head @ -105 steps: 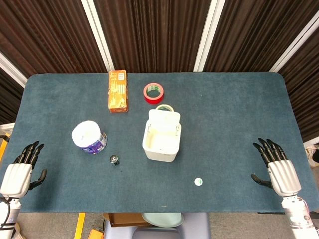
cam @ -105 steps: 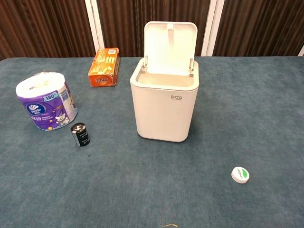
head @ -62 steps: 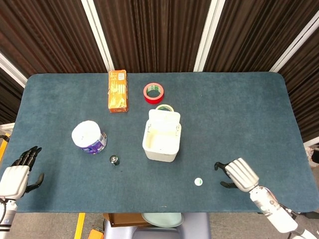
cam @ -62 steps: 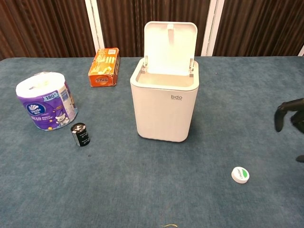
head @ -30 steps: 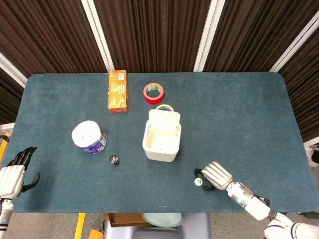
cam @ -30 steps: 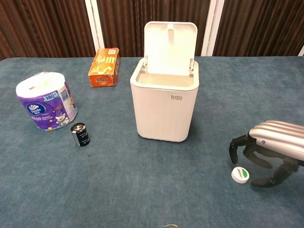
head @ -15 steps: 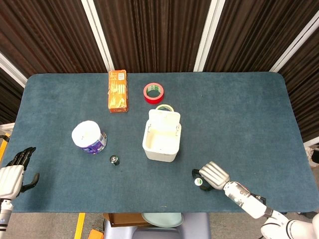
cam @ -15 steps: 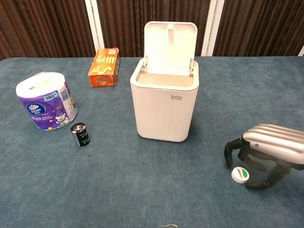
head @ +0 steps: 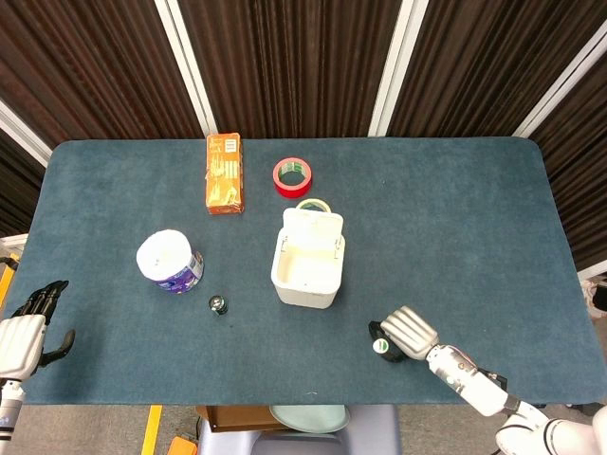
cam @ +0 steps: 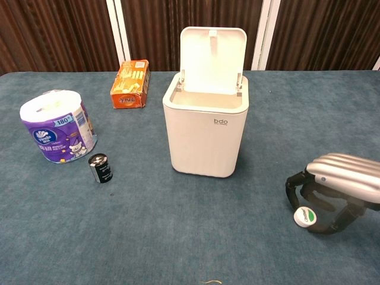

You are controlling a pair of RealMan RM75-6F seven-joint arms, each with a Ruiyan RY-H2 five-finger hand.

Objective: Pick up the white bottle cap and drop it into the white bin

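The white bottle cap (cam: 307,216) with a green mark lies tilted at the front right of the table, seen small in the head view as the cap (head: 380,347). My right hand (cam: 332,185) arches over it, fingers curled on its left and the thumb against its right, pinching it. The same right hand (head: 403,333) shows in the head view. The white bin (cam: 207,133) stands mid-table with its lid up, and the head view looks down into the bin (head: 305,277). My left hand (head: 26,329) hangs open over the table's left front corner.
A purple-wrapped paper roll (cam: 57,135) and a small black cylinder (cam: 101,168) stand left of the bin. An orange box (cam: 129,84) lies at the back left. A red tape roll (head: 293,176) and a pale tape ring (head: 313,204) lie behind the bin.
My right hand swept in from the right edge, lowered over the cap and closed its fingers around it; the cap has tilted and shifted slightly right. The left hand drew back a little.
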